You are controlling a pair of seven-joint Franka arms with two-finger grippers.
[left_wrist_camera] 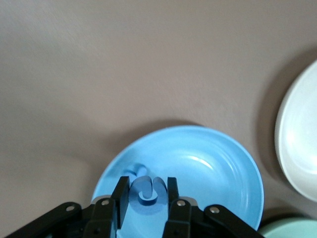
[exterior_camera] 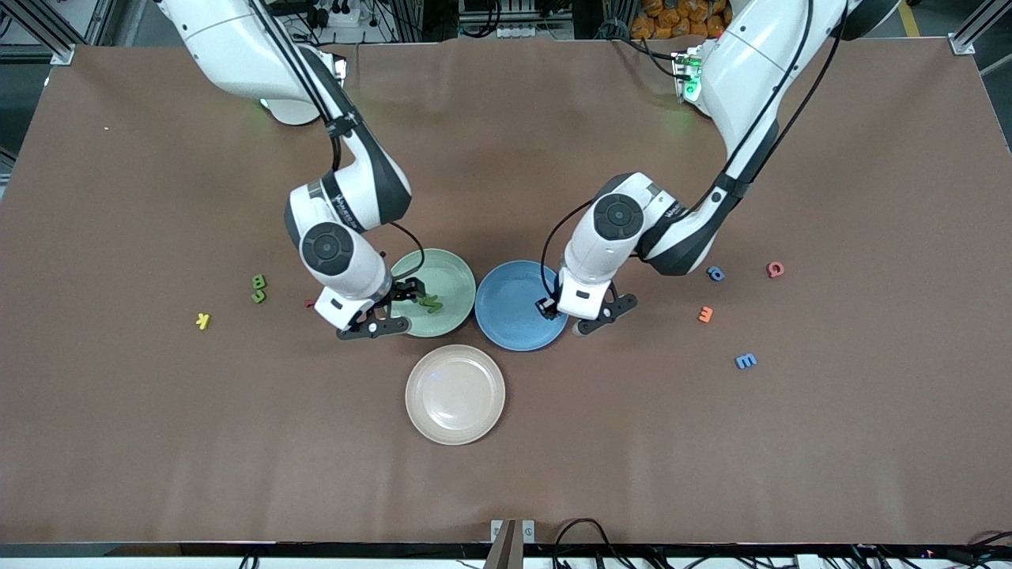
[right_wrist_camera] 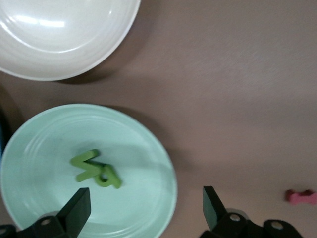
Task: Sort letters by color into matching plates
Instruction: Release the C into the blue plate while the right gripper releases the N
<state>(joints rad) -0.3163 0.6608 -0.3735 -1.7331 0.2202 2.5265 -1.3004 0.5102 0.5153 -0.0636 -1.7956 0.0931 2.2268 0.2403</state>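
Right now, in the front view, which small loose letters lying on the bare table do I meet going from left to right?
Yellow letter → two green letters → red letter → orange letter → blue letter → second blue letter → second red letter.

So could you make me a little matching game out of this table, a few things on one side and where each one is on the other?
Things:
1. two green letters
2. blue letter
3. yellow letter
4. beige plate

Places:
A. toward the right arm's end of the table, alone on the cloth
B. lying in the green plate, under the open right gripper
C. nearest the front camera, nothing in it
D. pinched in the left gripper over the blue plate

Pairs: 1-B, 2-D, 3-A, 4-C
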